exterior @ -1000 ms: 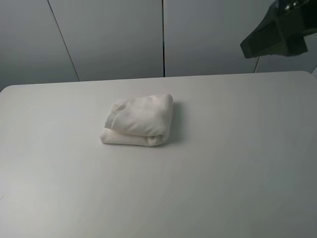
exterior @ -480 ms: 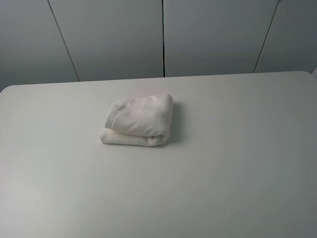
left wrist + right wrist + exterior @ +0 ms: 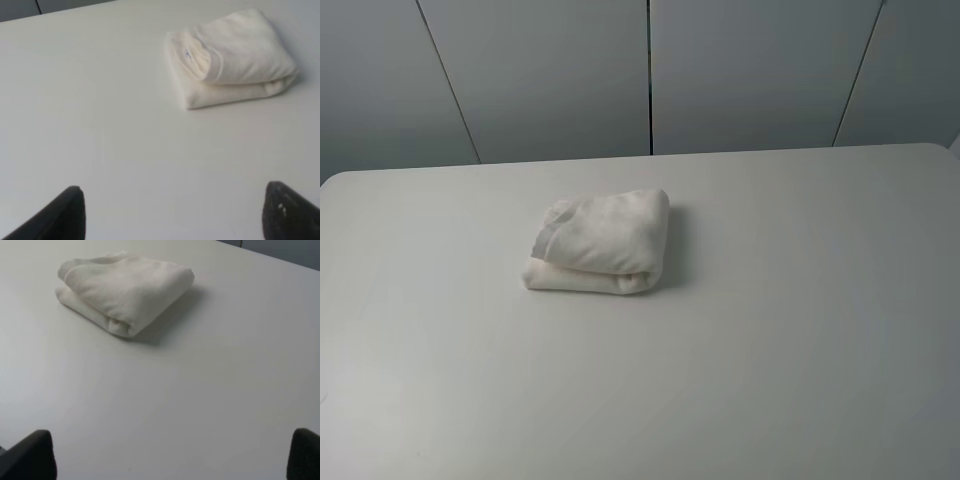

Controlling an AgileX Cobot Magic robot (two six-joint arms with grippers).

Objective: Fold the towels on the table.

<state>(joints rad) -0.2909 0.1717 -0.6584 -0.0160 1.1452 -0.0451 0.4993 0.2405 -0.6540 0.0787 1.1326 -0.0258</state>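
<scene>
Two tools, left [image 3: 172,212] and right [image 3: 172,455], both spread; one folded towel [image 3: 600,243], one table [image 3: 800,330].

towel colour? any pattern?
Plain cream-white towel, no pattern; only a small dark-printed label near one edge. Best seen in the left wrist view.

The folded towel [image 3: 599,244] sits on the surface [image 3: 800,330], a bit left of centre and toward the far edge, with the panelled wall [image 3: 550,75] right behind the surface.

Left hand [image 3: 172,212] with matte black wedge-shaped fingertips, right hand [image 3: 172,455] with blunt black fingertips
</scene>
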